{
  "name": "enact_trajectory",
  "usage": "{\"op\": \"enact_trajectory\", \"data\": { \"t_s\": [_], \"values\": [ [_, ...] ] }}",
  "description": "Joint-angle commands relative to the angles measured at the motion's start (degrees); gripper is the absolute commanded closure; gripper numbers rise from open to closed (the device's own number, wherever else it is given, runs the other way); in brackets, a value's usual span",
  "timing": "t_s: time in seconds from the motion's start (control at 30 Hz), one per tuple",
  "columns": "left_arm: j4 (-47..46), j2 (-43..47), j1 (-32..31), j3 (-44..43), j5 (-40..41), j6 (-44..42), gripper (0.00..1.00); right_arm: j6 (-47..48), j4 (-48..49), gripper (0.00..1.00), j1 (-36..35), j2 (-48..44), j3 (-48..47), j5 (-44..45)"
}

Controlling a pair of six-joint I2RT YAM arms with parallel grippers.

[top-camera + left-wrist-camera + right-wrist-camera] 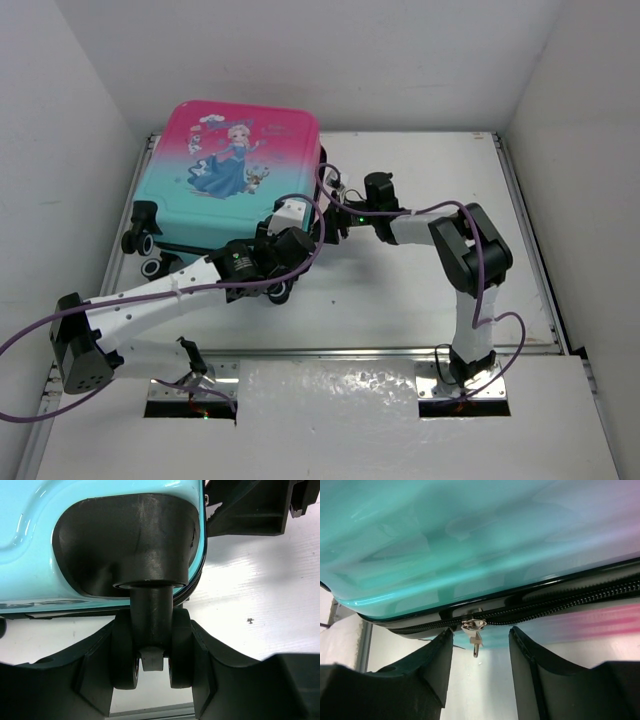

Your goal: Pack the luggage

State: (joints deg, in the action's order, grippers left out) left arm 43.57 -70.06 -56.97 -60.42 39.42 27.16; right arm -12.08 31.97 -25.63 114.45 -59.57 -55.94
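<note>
White table (400, 290), left gripper (152, 662) clamping luggage (240, 150) wheel (125, 650)

One suitcase (235, 165), just ahead of both grippers. Two arms (150, 298). Two grippers: left gripper (152, 647), right gripper (480, 635). Two fingers (85, 680) apiece, four in all. Three casters seen from above: one caster (152, 615) between the left gripper's fingers, two more (140, 238) well off to the side away from the right gripper. Two wheels (125, 655) on the caster at the left gripper, one beside each finger. One zipper (570, 597) just above the right gripper. One pull (476, 642) between its fingers. Two purple cables (322, 185), one per arm.
</note>
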Motion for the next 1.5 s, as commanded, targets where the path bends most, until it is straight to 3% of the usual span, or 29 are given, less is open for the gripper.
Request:
{"op": "enact_trajectory", "data": {
  "t_s": [0.0, 0.13, 0.17, 0.27, 0.37, 0.5, 0.63, 0.83, 1.03, 1.13, 1.17, 1.27, 1.47],
  "values": [
    [-9.5, 2.0, 1.3, -1.4, 4.6, -1.2, 1.00, -3.2, 7.9, 0.55, -2.8, 0.5, -1.3, -1.6],
    [-9.5, 2.1, 1.3, -1.5, 4.5, -1.1, 1.00, -4.1, 9.6, 0.65, -4.1, 0.8, -0.9, -1.1],
    [-9.5, 2.1, 1.3, -1.5, 4.4, -1.1, 1.00, -4.4, 10.0, 0.75, -4.2, 1.0, -1.0, -0.9],
    [-9.6, 2.2, 1.3, -1.4, 4.2, -1.1, 1.00, -7.9, 14.8, 0.84, -4.2, 1.4, 0.2, 0.9],
    [-9.7, 2.2, 1.3, -1.2, 3.8, -1.3, 1.00, -12.3, 21.4, 1.00, -4.2, 0.9, 2.7, 4.2],
    [-10.0, 2.3, 1.3, -1.0, 3.6, -1.5, 1.00, -14.1, 26.5, 1.00, -4.1, 0.5, 6.0, 10.6],
    [-9.8, 2.6, 1.3, -0.8, 3.0, -1.7, 1.00, -9.1, 15.2, 1.00, -3.3, 1.2, 3.3, 23.8],
    [-11.0, 2.9, 1.3, 0.0, 1.9, -2.6, 1.00, -10.8, 10.7, 1.00, 2.4, 3.4, -1.0, 31.0],
    [-14.9, 2.8, 1.3, 1.8, -1.1, -4.6, 1.00, -11.2, 1.7, 1.00, 5.8, 8.8, -14.4, 31.5],
    [-16.2, 2.9, 1.3, 2.4, -3.5, -4.7, 1.00, -11.0, -11.4, 1.00, 7.3, 17.4, -30.6, 34.1],
    [-16.7, 3.0, 1.3, 2.6, -4.9, -5.2, 1.00, -11.2, -18.8, 1.00, 8.0, 22.7, -40.2, 37.2],
    [-16.5, 3.4, 1.2, 2.9, -5.8, -5.9, 1.00, -12.8, -27.9, 1.00, 9.5, 30.2, -54.0, 41.2],
    [-16.0, 4.3, 1.2, 4.0, -8.0, -7.6, 1.00, -17.4, -27.2, 1.00, 11.7, 32.3, -60.9, 42.8]
  ]
}}
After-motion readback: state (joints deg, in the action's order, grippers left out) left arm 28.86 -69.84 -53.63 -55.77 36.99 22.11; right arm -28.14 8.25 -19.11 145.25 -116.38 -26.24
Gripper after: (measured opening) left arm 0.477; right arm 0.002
